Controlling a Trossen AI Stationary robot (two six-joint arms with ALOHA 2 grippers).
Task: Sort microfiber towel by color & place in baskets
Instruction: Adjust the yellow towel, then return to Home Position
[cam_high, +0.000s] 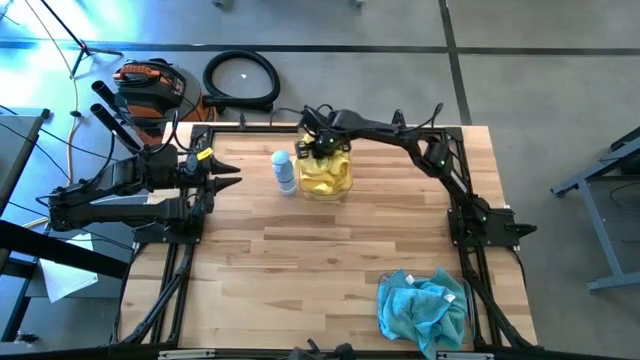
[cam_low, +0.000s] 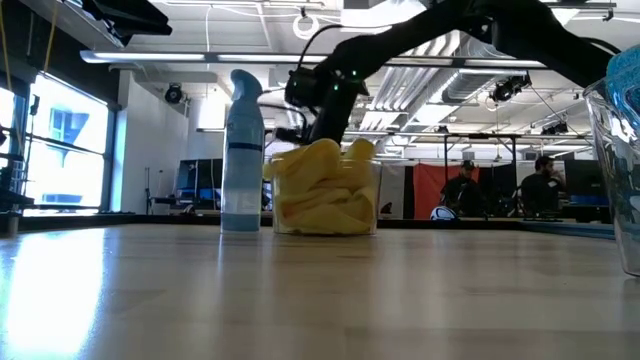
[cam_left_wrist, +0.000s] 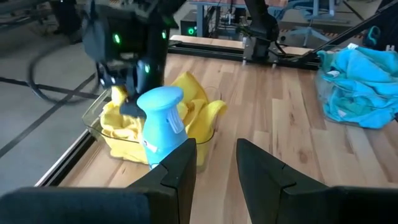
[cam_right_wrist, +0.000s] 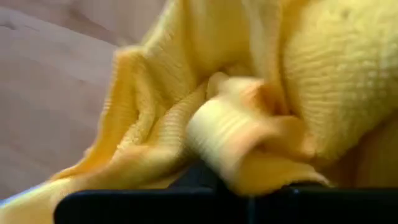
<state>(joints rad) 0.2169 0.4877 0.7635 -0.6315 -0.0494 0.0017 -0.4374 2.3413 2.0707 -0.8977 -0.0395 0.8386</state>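
Several bright yellow microfiber towels (cam_high: 327, 178) are heaped in a clear basket (cam_low: 372, 222) at the table's far middle, bulging above its rim. My right gripper (cam_high: 322, 152) is shut and reaches down into the top of that heap. Its fingertips are sunk among yellow folds (cam_right_wrist: 249, 143). Teal towels (cam_high: 420, 305) fill a second clear basket (cam_high: 462, 335) at the near right corner. My left gripper (cam_left_wrist: 216, 163) hovers open over the table's left side and points toward the yellow basket with nothing between its fingers. My right gripper presses its shut fingers into the top of the yellow towel heap (cam_low: 322, 152), coming steeply from above. Bunched folds (cam_right_wrist: 236, 134) crowd against the fingers and hide the tips. Whether a fold is caught between them, I cannot tell. The heap rests in its basket.
A white-and-blue spray bottle (cam_high: 285, 171) stands upright just left of the yellow basket, between it and my left gripper. Bare wood stretches across the table's middle and near left. Black frame rails (cam_high: 470, 235) run along both sides. People stand in the room beyond the table.
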